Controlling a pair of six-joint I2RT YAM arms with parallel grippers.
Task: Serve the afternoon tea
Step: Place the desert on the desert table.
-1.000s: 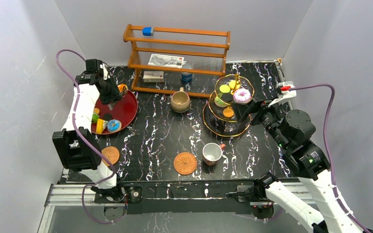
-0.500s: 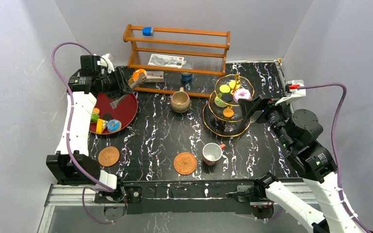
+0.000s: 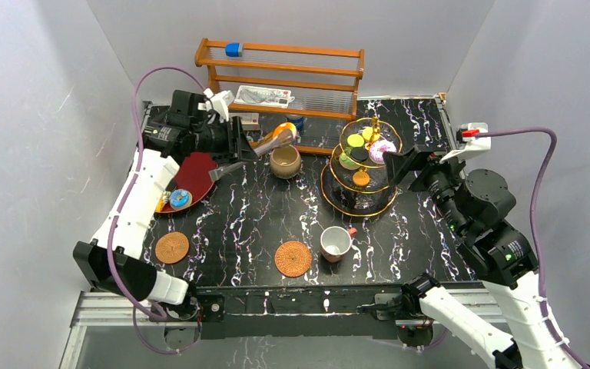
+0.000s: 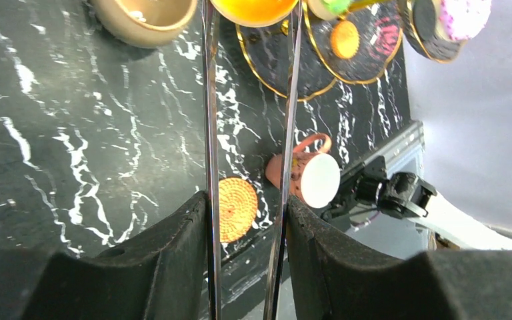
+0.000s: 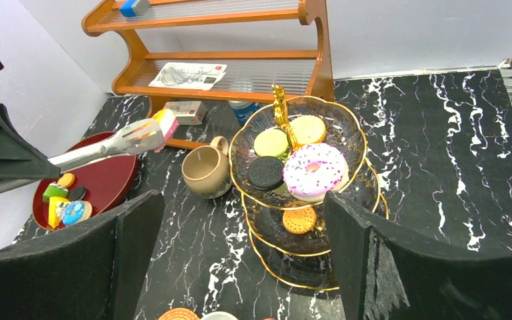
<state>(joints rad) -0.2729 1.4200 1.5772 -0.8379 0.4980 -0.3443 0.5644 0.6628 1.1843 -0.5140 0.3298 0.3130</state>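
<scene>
Ahead of the left gripper (image 3: pixel 236 144), clenched on tongs (image 3: pixel 265 141) pinching an orange toy treat (image 3: pixel 282 132) beside the tan mug (image 3: pixel 285 161), a slackened squeeze could drop it early.

Plain grey walls (image 3: pixel 46 77) enclose three sides of the black marble table (image 3: pixel 261 207); a wooden rack (image 3: pixel 280 83) stands at its far edge.

There are two coasters (image 3: pixel 293 258), one mug (image 3: pixel 285 161) and one cup (image 3: pixel 336 243). One stand (image 5: pixel 280 100) carries four pastries (image 5: pixel 317 170) on its top tier and one biscuit (image 5: pixel 299 219) and one green treat below (the lower tiers are partly hidden). One tray (image 5: pixel 110 181) holds five sweets (image 5: pixel 73 212), one more sits in the single tongs (image 5: pixel 133 137), and there is one rack (image 3: pixel 280 77).
</scene>
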